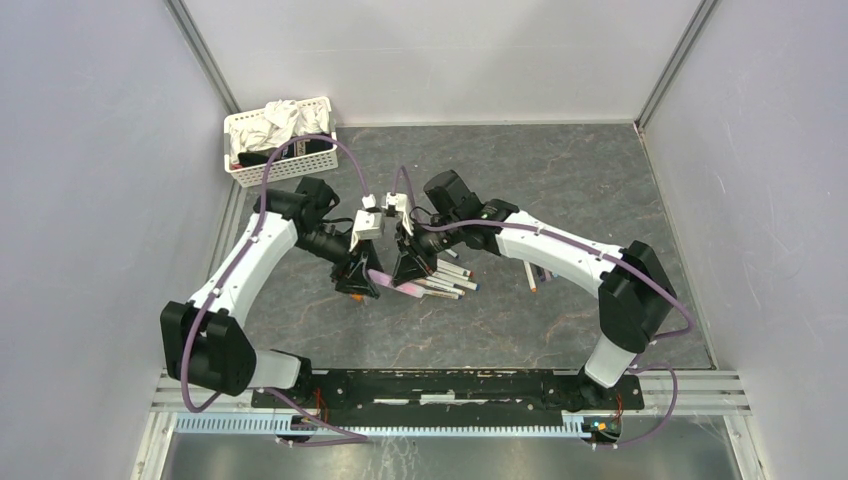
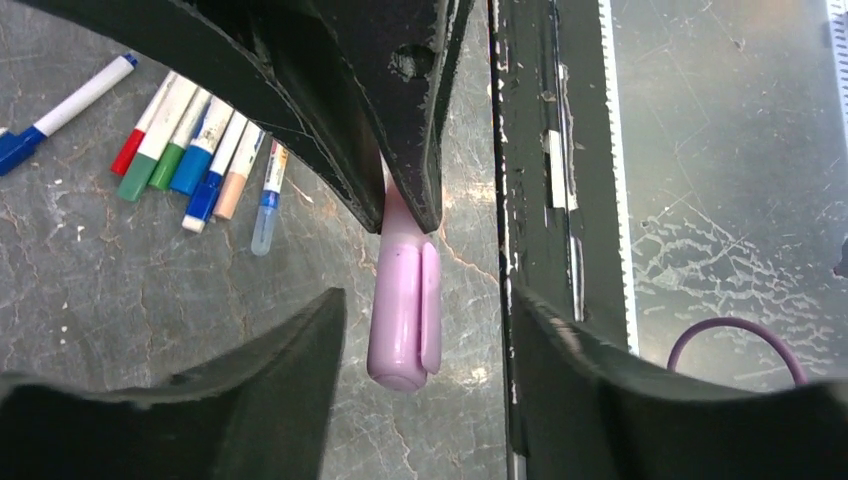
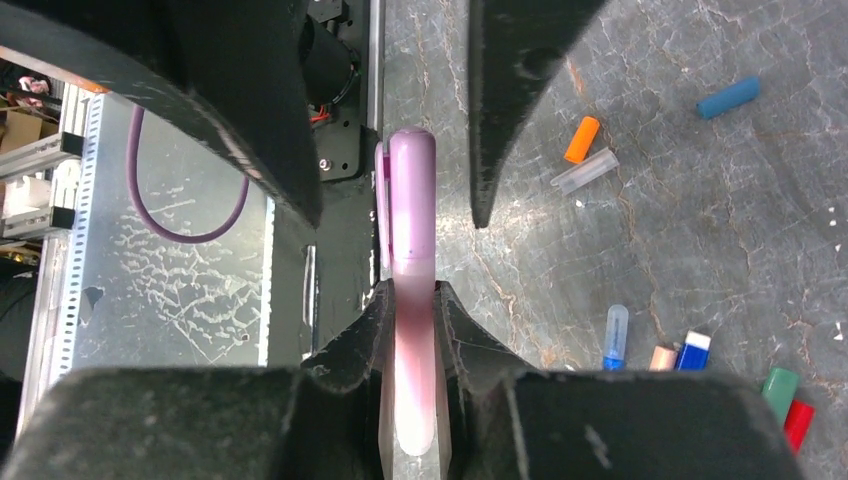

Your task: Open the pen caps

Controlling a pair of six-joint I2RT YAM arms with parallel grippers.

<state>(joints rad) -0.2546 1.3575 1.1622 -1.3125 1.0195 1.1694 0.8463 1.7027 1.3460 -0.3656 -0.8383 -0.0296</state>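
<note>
The right gripper [image 3: 410, 300] was clamped on the pen barrel [image 3: 412, 400], steadying it mid-scene above the table [image 1: 560, 200]. The pink cap [image 2: 400, 310] pointed left between the parted jaws of the left gripper [image 2: 425, 300], untouched, evidently positioned for pulling off.

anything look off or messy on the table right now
Nothing broken or spilled. Mild clutter only: an orange cap, a clear cap and a blue cap lie scattered loose on the table, apart from the pens lined up in a rough row. The right gripper holds the pink pen, cap on.
</note>
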